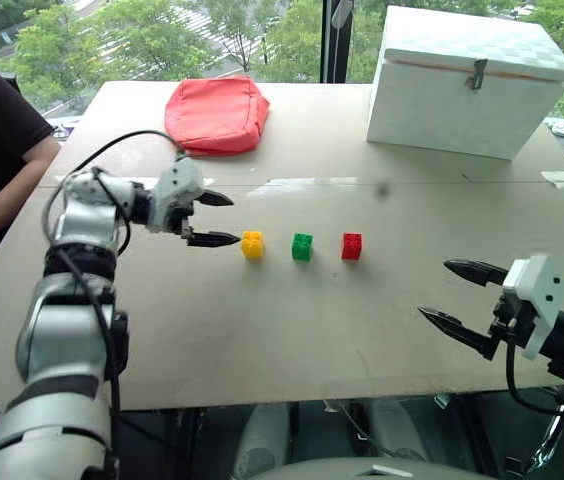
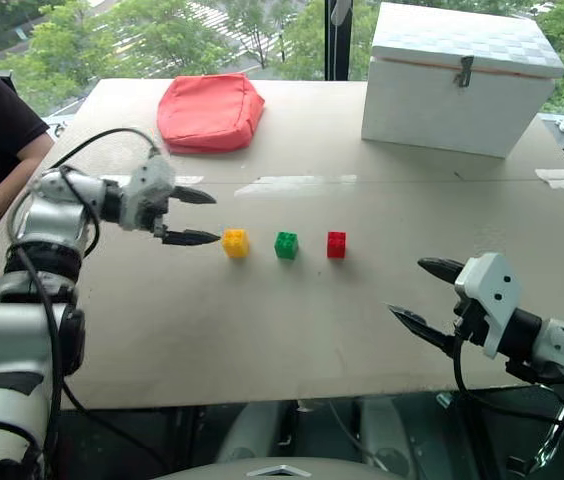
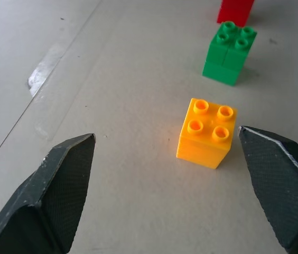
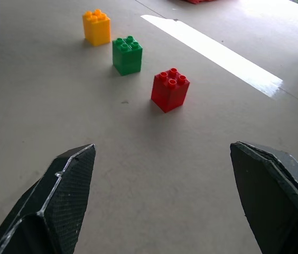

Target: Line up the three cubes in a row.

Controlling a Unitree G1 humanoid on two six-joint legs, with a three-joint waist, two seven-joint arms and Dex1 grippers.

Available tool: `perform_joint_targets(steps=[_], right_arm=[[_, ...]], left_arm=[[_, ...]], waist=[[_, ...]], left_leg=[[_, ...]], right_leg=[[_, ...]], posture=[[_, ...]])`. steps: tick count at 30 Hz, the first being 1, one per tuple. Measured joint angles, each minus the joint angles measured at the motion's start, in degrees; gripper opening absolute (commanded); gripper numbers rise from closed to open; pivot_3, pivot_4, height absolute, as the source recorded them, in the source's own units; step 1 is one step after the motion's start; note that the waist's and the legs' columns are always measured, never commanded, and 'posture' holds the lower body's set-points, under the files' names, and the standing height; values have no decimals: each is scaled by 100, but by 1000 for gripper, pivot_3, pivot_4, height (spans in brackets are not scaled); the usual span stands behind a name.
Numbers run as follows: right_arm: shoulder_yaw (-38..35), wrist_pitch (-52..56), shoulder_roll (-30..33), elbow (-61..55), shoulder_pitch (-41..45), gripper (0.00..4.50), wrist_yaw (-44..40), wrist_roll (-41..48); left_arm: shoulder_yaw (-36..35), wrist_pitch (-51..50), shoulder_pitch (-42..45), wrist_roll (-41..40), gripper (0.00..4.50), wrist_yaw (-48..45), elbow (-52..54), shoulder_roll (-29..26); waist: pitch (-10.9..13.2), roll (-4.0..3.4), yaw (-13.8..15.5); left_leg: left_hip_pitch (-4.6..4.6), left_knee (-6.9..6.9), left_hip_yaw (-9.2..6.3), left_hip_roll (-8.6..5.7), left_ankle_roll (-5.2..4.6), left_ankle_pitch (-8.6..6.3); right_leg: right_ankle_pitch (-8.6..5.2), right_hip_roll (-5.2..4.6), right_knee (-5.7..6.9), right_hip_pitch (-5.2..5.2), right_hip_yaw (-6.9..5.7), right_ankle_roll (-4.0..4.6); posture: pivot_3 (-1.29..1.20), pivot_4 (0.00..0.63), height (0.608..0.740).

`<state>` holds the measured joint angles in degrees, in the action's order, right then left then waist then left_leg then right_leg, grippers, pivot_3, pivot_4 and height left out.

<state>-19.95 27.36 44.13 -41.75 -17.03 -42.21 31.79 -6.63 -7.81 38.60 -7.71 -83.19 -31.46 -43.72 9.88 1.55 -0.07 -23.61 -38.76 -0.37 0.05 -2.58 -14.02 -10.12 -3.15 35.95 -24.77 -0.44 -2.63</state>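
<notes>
Silver-grey jointed arms, black bands; looping black cables; white wrist housings; black pointed, textured gripper fingers [image 3: 59,196].

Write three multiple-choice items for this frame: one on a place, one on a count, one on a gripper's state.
1. Which cube sits in the middle of the row?
A. yellow
B. green
C. red

2. How many cubes are on the table?
A. two
B. three
C. four

3. What is the left gripper doing?
A. open, holding nothing
B. shut on the yellow cube
C. shut on the red cube

Answers:
1 B: the green cube stands between the yellow cube and the red cube.
2 B: one yellow, one green and one red stand on the table.
3 A: the left gripper has its fingers spread beside the yellow cube, which rests on the table.
</notes>
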Motion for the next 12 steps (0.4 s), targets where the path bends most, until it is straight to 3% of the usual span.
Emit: perform_joint_targets(steps=[5, 8, 12], right_arm=[[-213, -289, -126, 522, -175, 4197, -136, -157], [-307, -487, -115, 916, -256, 4197, -452, -158], [-426, -741, -89, 1317, -453, 4197, -827, -204]], left_arm=[[-1398, -2406, -2983, -1143, 4434, 1761, 3964, 617], [-1974, -3071, -4228, -1632, 4434, 2498, 5375, 1045], [-2436, -3243, -5499, -2016, 4434, 2958, 6282, 1448]], waist=[[-1, -1, -25], [-1, -4, 57], [-6, -17, 101]], left_leg=[[9, 0, -2, 4, 2, -1], [38, 5, -8, 4, 3, -2], [95, 27, 4, 3, 13, -8]], right_leg=[[-8, -41, -6, 6, 8, 14], [-26, -41, -7, 33, -7, 7], [-31, -44, -17, 76, -16, 6]], posture=[[0, 150, 740], [0, 150, 740], [0, 150, 740]])
